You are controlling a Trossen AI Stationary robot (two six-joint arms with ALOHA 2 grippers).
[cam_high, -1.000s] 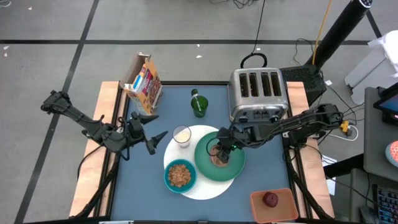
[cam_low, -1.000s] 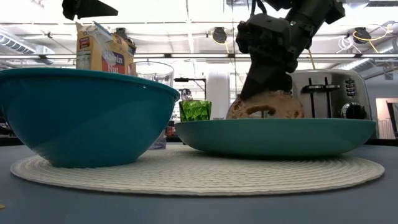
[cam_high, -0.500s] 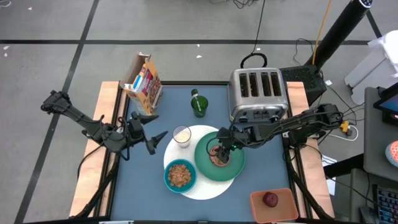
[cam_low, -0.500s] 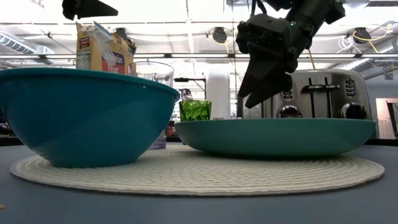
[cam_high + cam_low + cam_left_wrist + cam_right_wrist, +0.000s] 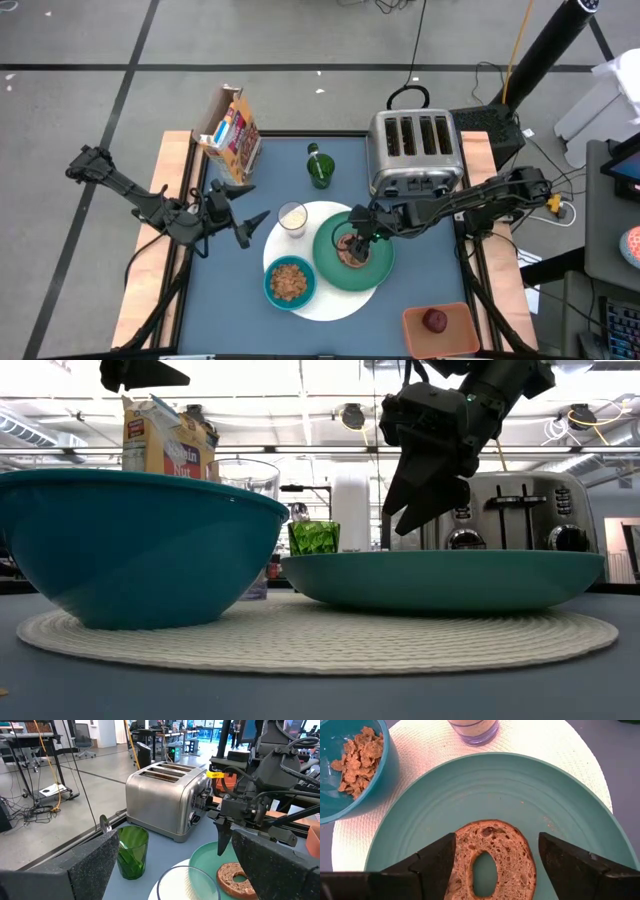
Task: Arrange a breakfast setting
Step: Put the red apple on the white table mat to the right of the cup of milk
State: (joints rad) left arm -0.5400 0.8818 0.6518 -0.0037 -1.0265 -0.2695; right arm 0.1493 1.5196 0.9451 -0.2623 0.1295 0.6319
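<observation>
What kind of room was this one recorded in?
Probably a robotics lab or workshop, not a kitchen: a taped concrete floor, cables across it, and equipment racks behind the toaster.

From overhead we looked straight down; low, we looked level across the table; the right wrist camera sat close and the left farther off, sharing the bagel [image 5: 492, 862] on the green plate [image 5: 470, 790].

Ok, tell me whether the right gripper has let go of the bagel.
Open, released: the right gripper's fingers stand apart on either side of the bagel half, which lies flat on the green plate.
</observation>
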